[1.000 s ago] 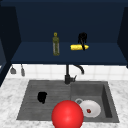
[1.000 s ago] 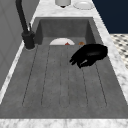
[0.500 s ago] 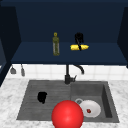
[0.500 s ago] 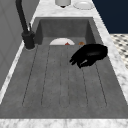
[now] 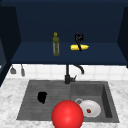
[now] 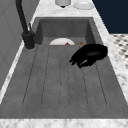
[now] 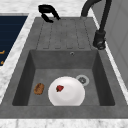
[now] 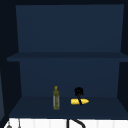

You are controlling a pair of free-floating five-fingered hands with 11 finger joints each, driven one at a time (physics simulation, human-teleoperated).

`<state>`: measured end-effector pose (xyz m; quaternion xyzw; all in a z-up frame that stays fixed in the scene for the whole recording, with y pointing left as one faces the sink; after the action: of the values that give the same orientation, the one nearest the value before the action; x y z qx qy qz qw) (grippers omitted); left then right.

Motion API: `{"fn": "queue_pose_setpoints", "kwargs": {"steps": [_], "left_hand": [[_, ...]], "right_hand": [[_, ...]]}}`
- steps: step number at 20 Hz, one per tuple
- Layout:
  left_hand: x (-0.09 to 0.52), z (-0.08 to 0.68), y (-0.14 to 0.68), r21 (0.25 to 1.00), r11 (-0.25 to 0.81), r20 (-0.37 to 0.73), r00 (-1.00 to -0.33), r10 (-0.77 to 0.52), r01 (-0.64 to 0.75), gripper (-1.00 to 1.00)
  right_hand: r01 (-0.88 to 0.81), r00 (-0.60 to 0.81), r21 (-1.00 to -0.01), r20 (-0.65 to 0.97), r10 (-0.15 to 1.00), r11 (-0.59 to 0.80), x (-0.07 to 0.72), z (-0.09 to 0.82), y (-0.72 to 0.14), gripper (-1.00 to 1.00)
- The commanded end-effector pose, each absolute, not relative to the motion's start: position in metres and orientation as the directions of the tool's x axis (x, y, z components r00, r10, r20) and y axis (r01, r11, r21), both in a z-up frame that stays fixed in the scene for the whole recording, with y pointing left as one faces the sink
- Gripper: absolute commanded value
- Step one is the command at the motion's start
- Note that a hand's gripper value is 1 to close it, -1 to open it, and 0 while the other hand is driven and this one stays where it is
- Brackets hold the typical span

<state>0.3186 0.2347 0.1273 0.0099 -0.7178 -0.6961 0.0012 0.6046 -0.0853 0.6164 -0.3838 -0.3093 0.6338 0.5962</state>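
1. Front view: the right hand (image 5: pixel 79 40) sits at upper centre, on the lower shelf of the dark blue wall cabinet (image 5: pixel 65 55), its fingers curled down over the middle of the long yellow corn cob (image 5: pixel 79 47) lying flat on that shelf. The cob looks light and a little soft, with smooth skin that could slip; I judge the middle the best place to grasp, and gently. Just left of it stands an upright olive-green glass bottle (image 5: pixel 56 44). At lower left the left hand (image 5: pixel 42 97) hangs over the ribbed grey draining board (image 5: pixel 32 100); whether its fingers are bent cannot be told here. A big glossy red ball (image 5: pixel 67 114) fills the lower centre, beside a round white plate (image 5: pixel 91 109)
2. Left side view: the left hand (image 6: pixel 88 55) floats right of centre above the draining board (image 6: pixel 50 82), fingers loosely curled, holding nothing. The black tap (image 6: pixel 25 25) rises at upper left
3. Right side view: the plate (image 7: pixel 66 91) lies in the grey sink basin (image 7: pixel 100 75), a small red bit (image 7: pixel 59 88) on it, a brown lump (image 7: pixel 39 88) to its left
4. Upper view: the cob (image 8: pixel 79 101) is at lower centre, straight, bright yellow, with the right hand (image 8: pixel 78 92) wrapped over it
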Motion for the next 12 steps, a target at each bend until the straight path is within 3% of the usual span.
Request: {"fn": "queue_pose_setpoints", "kwargs": {"steps": [1, 12], "left_hand": [[0.319, 0.127, 0.235, 0.999, 0.031, -0.012, -1.000, -0.016, -0.013, 0.00], [0.319, 0.127, 0.235, 0.999, 0.031, -0.012, -1.000, -0.016, -0.013, 0.00]], "right_hand": [[-0.549, -0.009, -0.830, -0.114, 0.993, -0.100, 0.605, 0.602, -0.085, -1.00], [-0.713, -0.034, -0.695, -0.095, 0.995, -0.090, 0.632, 0.611, -0.083, -1.00]]}}
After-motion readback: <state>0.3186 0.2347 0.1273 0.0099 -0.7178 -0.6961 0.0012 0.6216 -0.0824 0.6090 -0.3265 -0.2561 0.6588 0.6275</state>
